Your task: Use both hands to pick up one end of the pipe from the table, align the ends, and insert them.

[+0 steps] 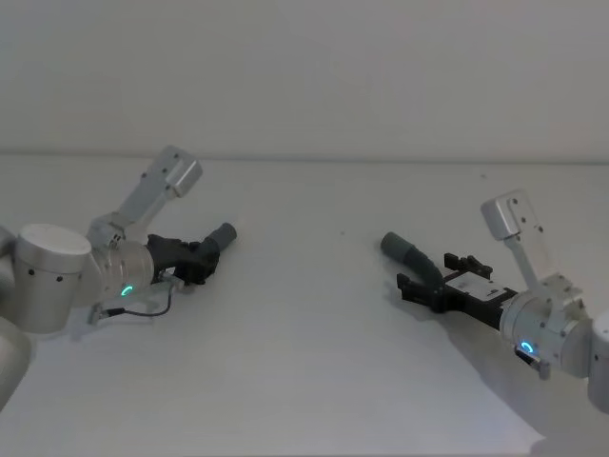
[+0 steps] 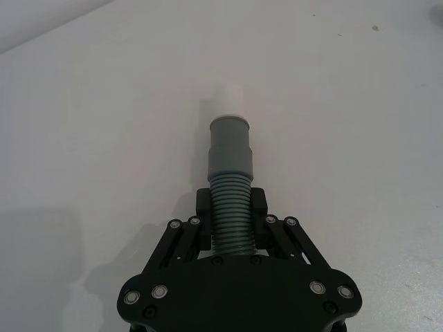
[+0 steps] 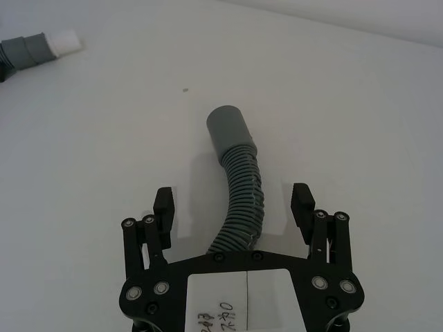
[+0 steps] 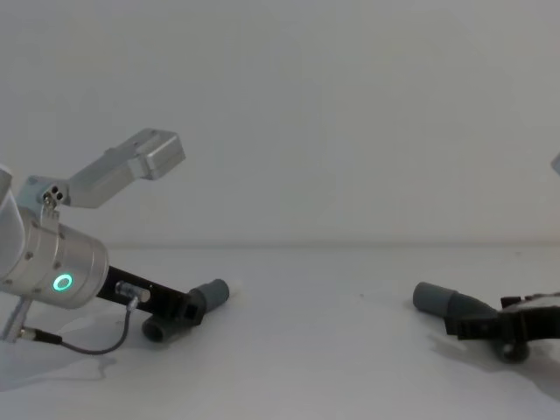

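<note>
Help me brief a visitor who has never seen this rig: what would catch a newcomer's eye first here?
Two dark ribbed hose pieces are far apart on the white table. On the left, the left hand is shut on the white-tipped hose piece. On the right, the right hand is open, its fingers straddling the hollow-cuffed hose piece without touching it.

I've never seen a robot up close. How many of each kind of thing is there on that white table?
Ribbed hose pieces: 2, the white-tipped hose piece and the plain-cuffed hose piece.
Black grippers: 2, the left gripper shut on the white-tipped one, the right gripper open around the other.
Thin cable: 1, by the left arm.
Total: 5.
</note>
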